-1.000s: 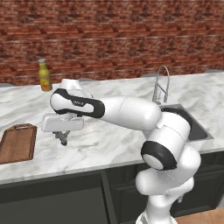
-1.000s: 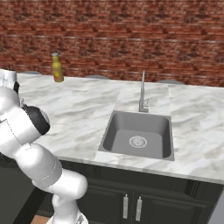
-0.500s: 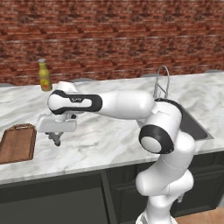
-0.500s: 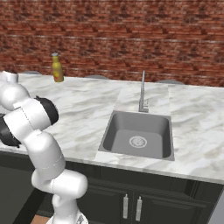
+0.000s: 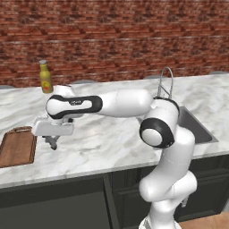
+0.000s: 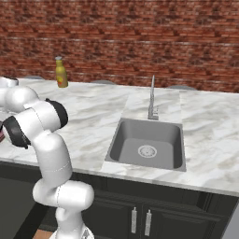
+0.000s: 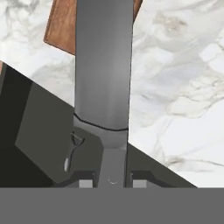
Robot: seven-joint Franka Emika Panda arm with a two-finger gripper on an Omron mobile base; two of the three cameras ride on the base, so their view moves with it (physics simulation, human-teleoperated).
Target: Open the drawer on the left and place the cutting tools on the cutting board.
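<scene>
The hand [image 5: 53,142] was held low over the marble counter [image 5: 112,138], just right of the cutting board [image 5: 18,146], which lay flat at the counter's left end near the front edge. In the hand view, the knife [image 7: 104,65] was seen clamped between the two fingertips [image 7: 86,183], its grey handle caught between them and its broad dark blade running straight out ahead of the hand, so that the tip reached across a corner of the cutting board [image 7: 63,26]. The blade was hanging above the counter's front edge.

Below that edge, the drawer [image 7: 48,144] was seen standing open, dark inside, and the grey metal wide-headed tool [image 7: 72,151] was lying on its floor. In the left base view the pulled-out drawer [image 5: 58,201] showed as a dark cavity under the counter.

A yellow bottle [image 5: 45,77] was standing at the back of the counter by the brick wall, well apart from the hand. The sink [image 6: 147,144] and its tap [image 6: 152,99] were set further right.
</scene>
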